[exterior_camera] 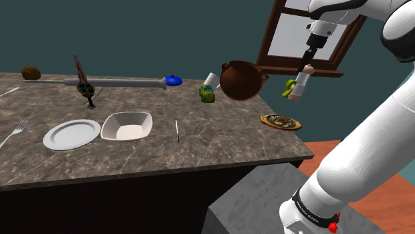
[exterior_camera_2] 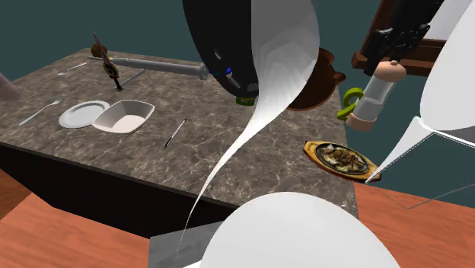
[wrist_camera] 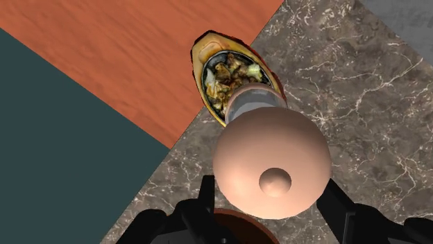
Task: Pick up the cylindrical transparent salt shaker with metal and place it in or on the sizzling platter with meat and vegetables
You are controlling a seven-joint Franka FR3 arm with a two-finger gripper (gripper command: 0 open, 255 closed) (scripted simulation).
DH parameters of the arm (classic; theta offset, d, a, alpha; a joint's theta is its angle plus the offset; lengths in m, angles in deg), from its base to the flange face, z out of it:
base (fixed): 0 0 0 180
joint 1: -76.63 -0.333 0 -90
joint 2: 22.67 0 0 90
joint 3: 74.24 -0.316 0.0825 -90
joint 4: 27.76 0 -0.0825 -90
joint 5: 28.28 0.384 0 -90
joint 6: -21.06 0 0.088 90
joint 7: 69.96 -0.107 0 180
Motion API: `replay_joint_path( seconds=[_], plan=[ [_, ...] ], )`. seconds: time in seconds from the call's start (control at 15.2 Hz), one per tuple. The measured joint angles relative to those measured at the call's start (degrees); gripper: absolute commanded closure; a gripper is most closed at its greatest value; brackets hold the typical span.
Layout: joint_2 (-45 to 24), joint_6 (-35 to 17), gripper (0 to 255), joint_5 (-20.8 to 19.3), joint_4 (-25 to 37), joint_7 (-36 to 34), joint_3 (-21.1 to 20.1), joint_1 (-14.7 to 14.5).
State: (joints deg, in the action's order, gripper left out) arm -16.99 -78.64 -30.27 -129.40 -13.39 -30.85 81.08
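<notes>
Fingers [wrist_camera: 340, 204] are pinched on the clear cylindrical salt shaker with the pinkish domed cap [exterior_camera: 302, 81], gripping it up near the cap. You've got it hanging in the air, well above the dark marbled stone tabletop [exterior_camera: 199, 146] and roughly over one end of the oval sizzling platter of meat and veg [exterior_camera_2: 310, 149].

The risk I see is the height. Let go from here and that tall shaker likely bounces, tips and rolls off the shallow platter. The platter sits right by the tabletop's corner, so it could end up on the floor.

Its long axis is close to vertical with a slight lean, cap up and base pointing down at the platter.
</notes>
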Motion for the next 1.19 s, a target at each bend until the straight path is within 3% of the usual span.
replay_joint_path(
  seconds=[1.19],
  plan=[
    [-2.7,-13.1,255,1.9,-11.1,2.1,1.2,0.5]
  ],
)
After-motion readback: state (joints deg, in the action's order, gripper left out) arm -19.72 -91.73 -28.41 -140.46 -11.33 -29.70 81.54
